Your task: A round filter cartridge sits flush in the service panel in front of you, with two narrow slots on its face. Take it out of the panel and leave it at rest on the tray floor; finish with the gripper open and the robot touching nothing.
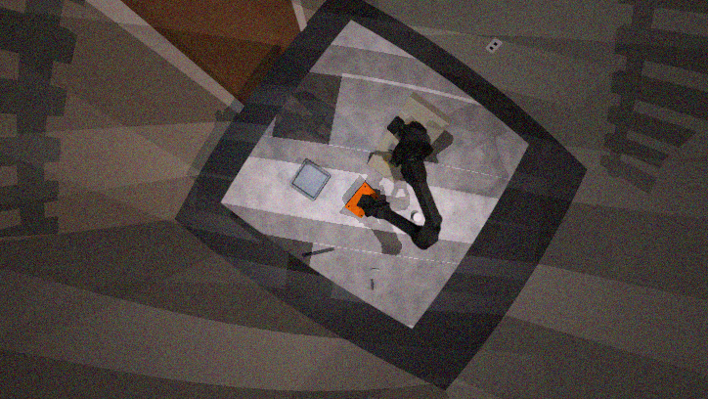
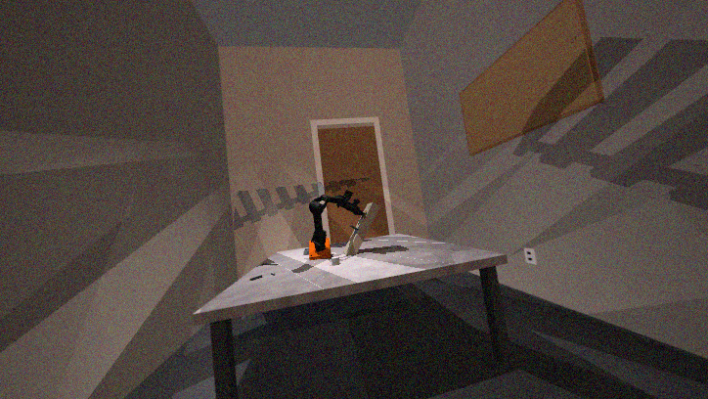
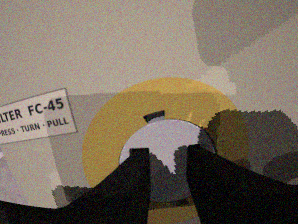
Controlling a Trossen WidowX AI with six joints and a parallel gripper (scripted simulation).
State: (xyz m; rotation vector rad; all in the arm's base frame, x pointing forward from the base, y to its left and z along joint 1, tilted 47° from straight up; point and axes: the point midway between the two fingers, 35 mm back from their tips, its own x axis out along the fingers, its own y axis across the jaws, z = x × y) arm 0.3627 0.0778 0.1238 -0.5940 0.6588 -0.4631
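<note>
Wrist view: my jaws (image 2: 365, 213) are pinching the round filter cartridge (image 3: 172, 135), which sits in the leaning panel (image 3: 125, 45) (image 2: 367, 218), yellow ring (image 3: 100, 135) around it. Panel's on a pale surface (image 1: 445, 198) (image 2: 396, 270), in a dim room with a brown door (image 2: 351, 173). Only the top view clearly shows the tray (image 1: 311, 179); only the wrist one reads "FC-45".

Panel face (image 2: 368, 213) (image 3: 125, 45) blocking forward passage; open air above the tray (image 1: 311, 179), well apart from the panel.
</note>
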